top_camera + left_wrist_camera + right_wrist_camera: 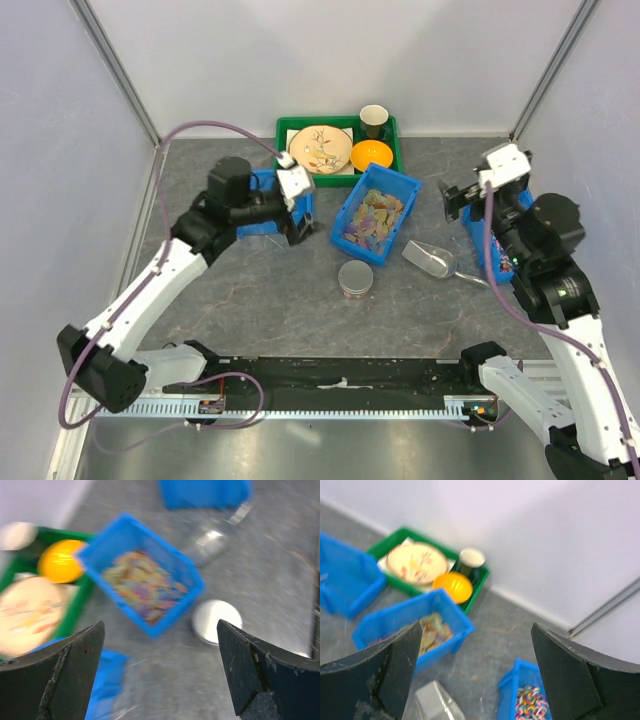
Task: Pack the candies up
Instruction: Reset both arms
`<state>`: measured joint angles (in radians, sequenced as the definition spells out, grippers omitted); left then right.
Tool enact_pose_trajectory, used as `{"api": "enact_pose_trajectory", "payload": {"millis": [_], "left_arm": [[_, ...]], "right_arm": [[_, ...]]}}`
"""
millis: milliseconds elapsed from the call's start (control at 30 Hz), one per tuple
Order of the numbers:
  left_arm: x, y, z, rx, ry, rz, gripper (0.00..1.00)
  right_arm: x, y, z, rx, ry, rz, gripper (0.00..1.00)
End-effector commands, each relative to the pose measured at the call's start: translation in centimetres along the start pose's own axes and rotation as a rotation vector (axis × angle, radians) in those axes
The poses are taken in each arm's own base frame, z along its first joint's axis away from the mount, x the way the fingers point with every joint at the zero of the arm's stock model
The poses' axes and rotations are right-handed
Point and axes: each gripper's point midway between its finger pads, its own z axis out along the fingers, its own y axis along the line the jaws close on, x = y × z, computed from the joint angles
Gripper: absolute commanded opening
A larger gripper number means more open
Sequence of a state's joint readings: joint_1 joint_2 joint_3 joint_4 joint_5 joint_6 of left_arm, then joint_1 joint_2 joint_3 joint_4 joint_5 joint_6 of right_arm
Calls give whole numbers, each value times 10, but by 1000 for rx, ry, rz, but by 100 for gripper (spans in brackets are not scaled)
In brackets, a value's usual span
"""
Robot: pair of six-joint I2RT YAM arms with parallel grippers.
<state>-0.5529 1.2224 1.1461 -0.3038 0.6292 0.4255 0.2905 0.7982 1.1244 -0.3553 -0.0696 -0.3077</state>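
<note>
While both claws hang apart — left claw (303, 222) | right claw (452, 203) | risk: grabbing pastel packets (372, 217) instead of candies (531, 702) — wrong bin.

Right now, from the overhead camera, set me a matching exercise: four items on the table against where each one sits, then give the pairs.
Items:
1. orange bowl
2. metal scoop
3. round tin
4. dark cup

Places:
A. back right corner of the green tray
B. on the table just right of the middle blue bin
C. inside the green tray, right of the patterned plate
D. on the table in front of the middle blue bin

Pairs: 1-C, 2-B, 3-D, 4-A
</note>
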Motion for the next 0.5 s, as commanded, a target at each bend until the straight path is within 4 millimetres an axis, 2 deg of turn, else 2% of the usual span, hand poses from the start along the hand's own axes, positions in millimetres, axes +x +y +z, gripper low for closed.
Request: {"api": "enact_pose_trajectory", "payload": {"millis": [0, 67, 100, 133, 200, 300, 467], "left_arm": [[-61, 61, -79, -399, -47, -11, 99], [-101, 78, -118, -557, -148, 15, 99], [-102, 95, -137, -675, -145, -8, 99], [-115, 101, -153, -734, -163, -2, 99], [-118, 109, -175, -832, -155, -13, 99], [-112, 107, -183, -867, -158, -22, 99], [-106, 101, -183, -857, -168, -42, 99]], "right_arm": [[-68, -47, -29, 214, -154, 56, 98], [-80, -56, -39, 261, -177, 79, 98], [-89, -63, -47, 291, -198, 93, 98], [-90, -63, -50, 292, -202, 96, 98], [-91, -62, -54, 287, -209, 99, 98], [-90, -57, -54, 268, -210, 109, 98], [-89, -52, -53, 241, -208, 109, 98]]}}
